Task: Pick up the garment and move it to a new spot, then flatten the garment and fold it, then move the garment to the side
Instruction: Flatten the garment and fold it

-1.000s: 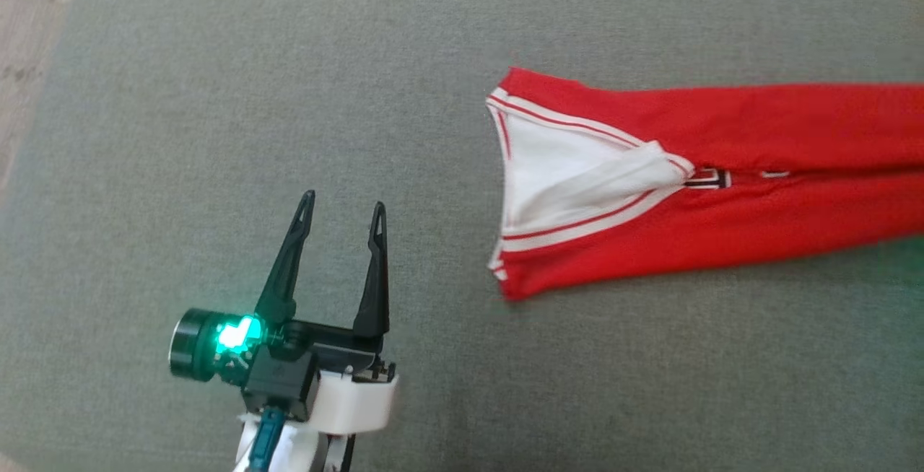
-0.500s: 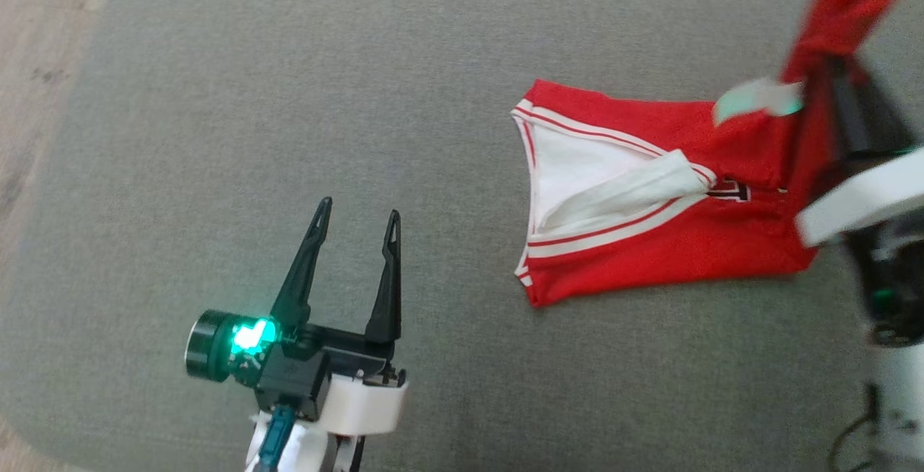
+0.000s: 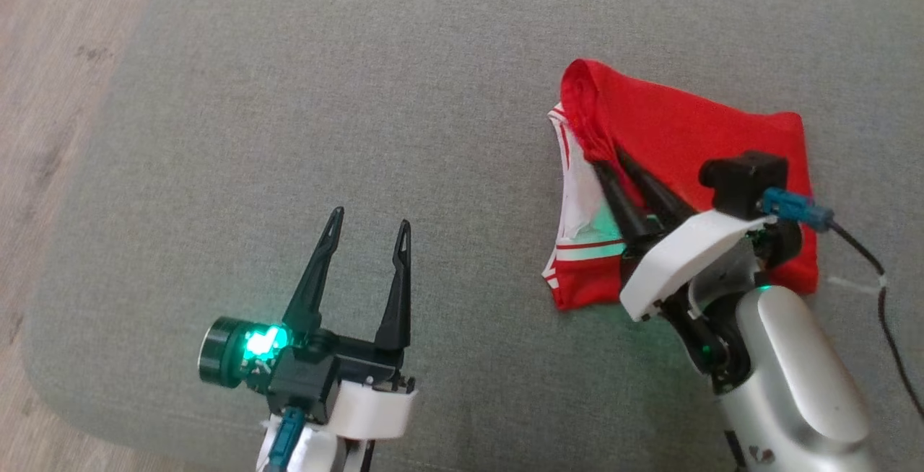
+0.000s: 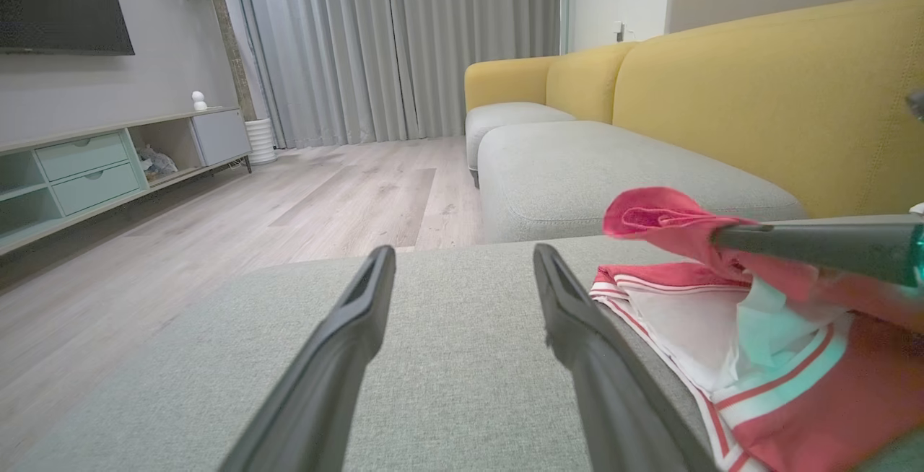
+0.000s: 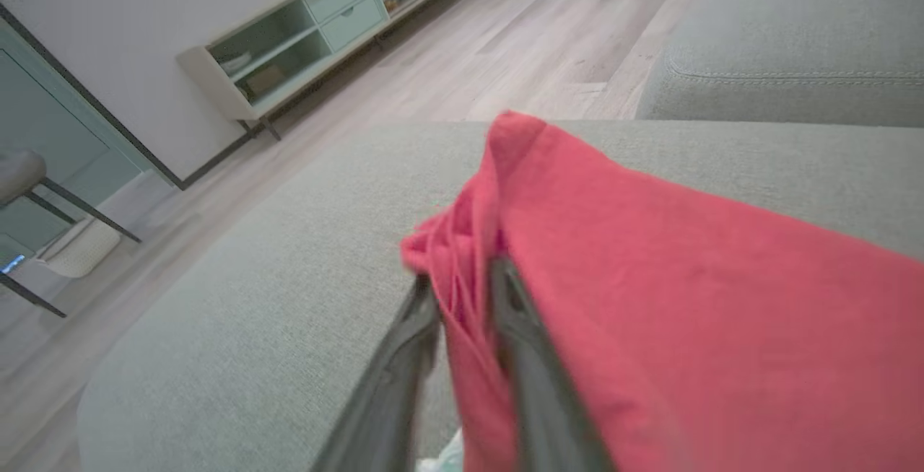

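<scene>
Right tool (image 3: 608, 156) pinches garment's (image 3: 693, 133) folded-over red edge; left tool (image 3: 371, 216) spread wide, well apart to its left. Collar end points left; folded near-square, long axis unclear.

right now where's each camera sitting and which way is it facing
Head: above, looking down on the grey cushion; left gripper and right gripper show.
Left wrist: low, facing along the cushion; its own open fingers.
Right wrist: over the garment, its fingers pinching it.
All three share the garment.
</scene>
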Controlling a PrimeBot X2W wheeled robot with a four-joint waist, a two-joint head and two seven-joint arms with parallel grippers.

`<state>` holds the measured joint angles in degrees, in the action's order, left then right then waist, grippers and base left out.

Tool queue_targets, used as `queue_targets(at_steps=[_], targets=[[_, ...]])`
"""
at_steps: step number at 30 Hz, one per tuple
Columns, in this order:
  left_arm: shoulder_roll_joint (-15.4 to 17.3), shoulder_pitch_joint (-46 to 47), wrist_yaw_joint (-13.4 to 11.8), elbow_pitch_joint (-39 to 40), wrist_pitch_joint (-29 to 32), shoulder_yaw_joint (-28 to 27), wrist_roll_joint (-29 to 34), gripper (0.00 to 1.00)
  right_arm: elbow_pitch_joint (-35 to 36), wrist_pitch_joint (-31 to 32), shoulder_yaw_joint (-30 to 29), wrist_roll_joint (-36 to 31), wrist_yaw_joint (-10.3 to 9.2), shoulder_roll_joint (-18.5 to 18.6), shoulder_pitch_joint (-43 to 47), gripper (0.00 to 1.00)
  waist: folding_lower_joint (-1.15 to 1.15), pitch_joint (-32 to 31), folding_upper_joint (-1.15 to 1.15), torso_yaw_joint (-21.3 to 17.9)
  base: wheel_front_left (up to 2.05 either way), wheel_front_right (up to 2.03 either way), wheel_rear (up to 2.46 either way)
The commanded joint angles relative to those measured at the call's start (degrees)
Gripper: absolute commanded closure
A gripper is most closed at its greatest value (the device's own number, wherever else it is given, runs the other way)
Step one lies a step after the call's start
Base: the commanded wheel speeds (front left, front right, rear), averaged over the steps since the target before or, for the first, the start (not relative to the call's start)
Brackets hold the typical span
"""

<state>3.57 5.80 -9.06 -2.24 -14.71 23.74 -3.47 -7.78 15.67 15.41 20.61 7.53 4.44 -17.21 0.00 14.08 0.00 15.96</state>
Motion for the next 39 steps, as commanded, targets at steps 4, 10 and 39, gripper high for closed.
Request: queue_targets(at_steps=[4,10,39], targets=[[-0.4,0.3,-0.4,1.3,-0.3,-2.5,0.0,0.00,2.7,-4.9,0.9,2.3,-0.04,-1.4,-1.3,0.00,0.00,-0.8,0.00,-0.8,0.00,0.00,0.00],[-0.4,-0.3,-0.4,1.3,-0.3,-3.8,0.2,0.00,5.0,-10.3,-3.6,1.1,-0.04,0.8,-0.5,0.00,0.00,-2.8,0.00,-2.9,0.00,0.00,0.00],[-0.1,-15.0,2.5,-0.7,-0.3,-12.9,-0.1,0.00,-2.5,-30.7,-11.2,-8.9,-0.04,2.1,23.4,0.00,0.00,-18.1,0.00,-11.5,0.00,0.00,0.00]])
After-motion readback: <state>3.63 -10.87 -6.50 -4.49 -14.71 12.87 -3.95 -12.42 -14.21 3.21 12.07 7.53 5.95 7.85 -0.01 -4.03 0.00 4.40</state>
